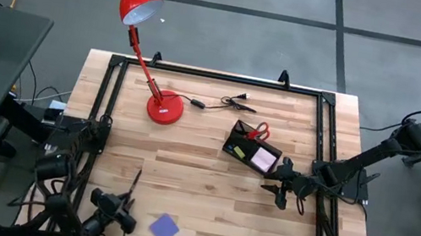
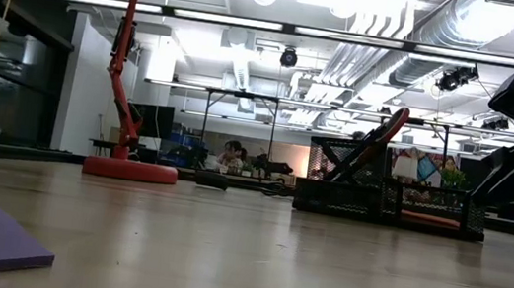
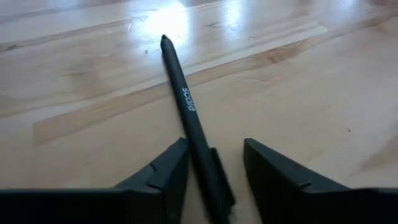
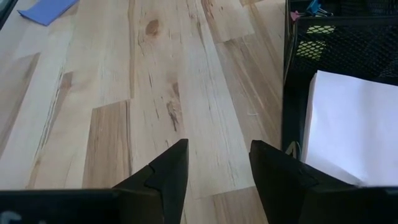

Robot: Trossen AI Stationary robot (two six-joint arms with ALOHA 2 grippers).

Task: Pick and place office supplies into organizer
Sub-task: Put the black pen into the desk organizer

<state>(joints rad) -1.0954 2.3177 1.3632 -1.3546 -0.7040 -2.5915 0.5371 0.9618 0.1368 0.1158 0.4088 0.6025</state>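
Note:
A thin dark pen (image 3: 186,99) lies flat on the wooden table near the front left, also seen in the high view (image 1: 135,181). My left gripper (image 3: 216,146) is open, low over the table, with its fingers on either side of the pen's clip end. A blue-purple note pad (image 1: 164,229) lies flat to the pen's right. The black organizer (image 1: 235,137) stands right of centre. It holds red-handled scissors (image 1: 261,131), a pink pad (image 1: 265,158) and a small yellow piece (image 1: 240,151). My right gripper (image 1: 280,191) is open just beside the organizer's near right corner, with only bare table between its fingers (image 4: 217,149). My left gripper straddles the pen's clip end (image 3: 208,168) with its fingers slanting down from the table's near side, along the pen. The pen lies flat on the table right beside one finger (image 3: 171,168), with a gap to the other finger. I cannot tell whether that finger touches it.
A red desk lamp (image 1: 164,109) stands at the far left of the table, with a black cable and plug (image 1: 226,102) beside it. A black metal frame (image 1: 109,110) runs around the table's edges. Bare wood lies between the pen and the organizer.

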